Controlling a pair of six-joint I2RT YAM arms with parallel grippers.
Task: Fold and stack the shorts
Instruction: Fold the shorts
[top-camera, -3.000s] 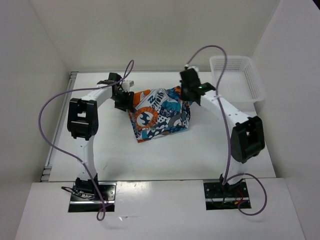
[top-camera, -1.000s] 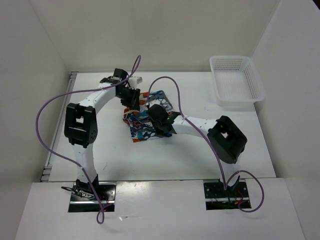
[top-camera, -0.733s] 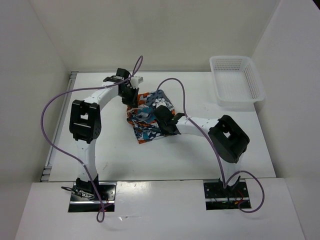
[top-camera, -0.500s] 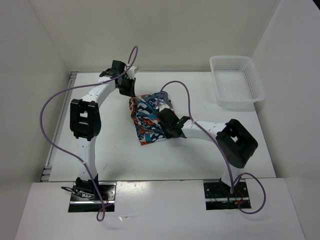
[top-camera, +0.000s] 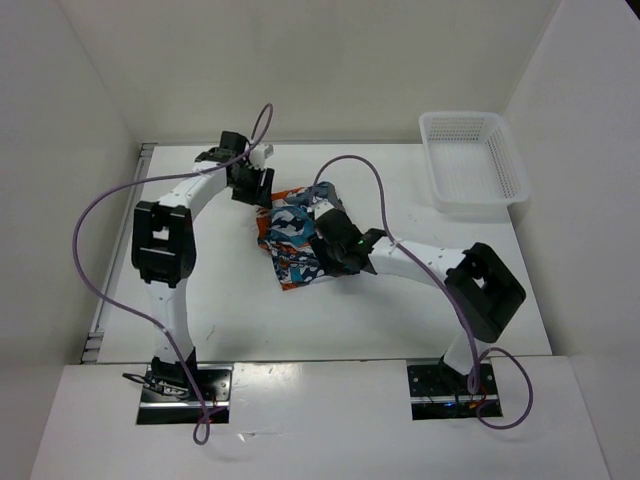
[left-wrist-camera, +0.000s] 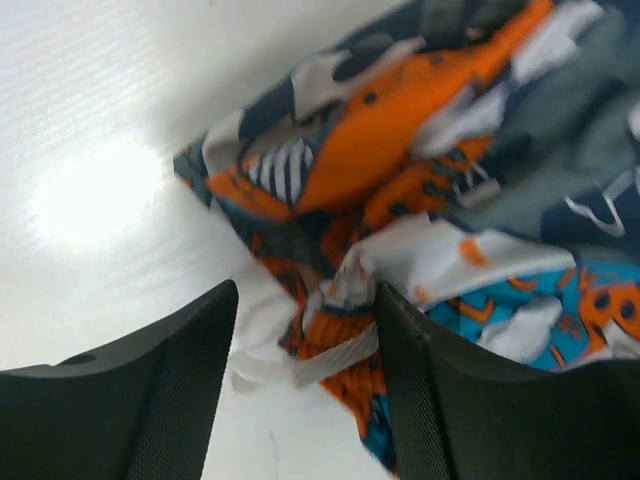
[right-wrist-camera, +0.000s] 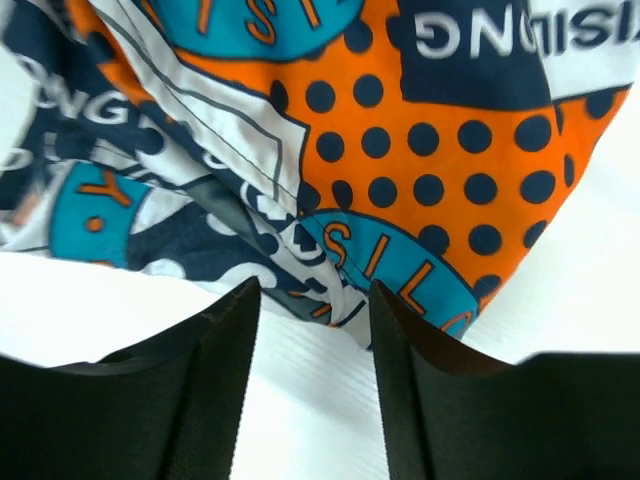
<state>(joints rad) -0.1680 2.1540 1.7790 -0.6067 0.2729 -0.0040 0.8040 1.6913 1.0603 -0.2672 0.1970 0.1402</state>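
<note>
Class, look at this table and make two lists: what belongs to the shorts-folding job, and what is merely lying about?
Job: shorts, bunched mid-table; table under them.
Lying about: basket, white mesh, far right corner, apart from the shorts.

shorts: 1 | basket: 1 | arms: 2

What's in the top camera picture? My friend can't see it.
Colourful patchwork shorts lie folded in a bundle on a white table. The left pincer sits at the bundle's far left corner and the right pincer is over its right side. A white mesh basket stands at the table's far right corner.
</note>
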